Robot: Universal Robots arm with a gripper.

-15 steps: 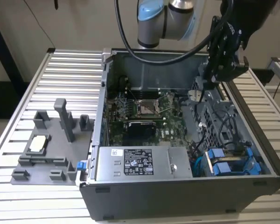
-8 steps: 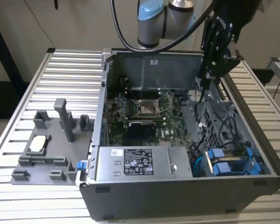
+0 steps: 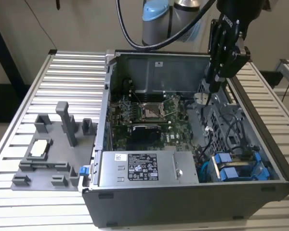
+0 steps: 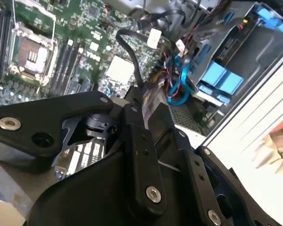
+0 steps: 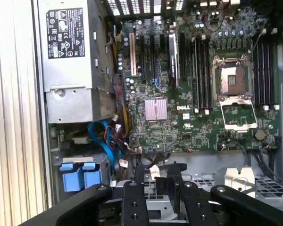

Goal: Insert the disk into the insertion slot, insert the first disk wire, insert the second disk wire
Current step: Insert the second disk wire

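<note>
Ribbed metal counter (image 3: 62,72) carrying an open computer case (image 3: 183,202); my end effector (image 3: 213,86) hangs above its right-hand part.
It is partly open; a black cable (image 4: 127,52) loops just beside it. The blue-framed disk (image 3: 229,172) sits in the insertion slot (image 3: 254,166), well apart, at the near corner on the exterior view's right.
</note>
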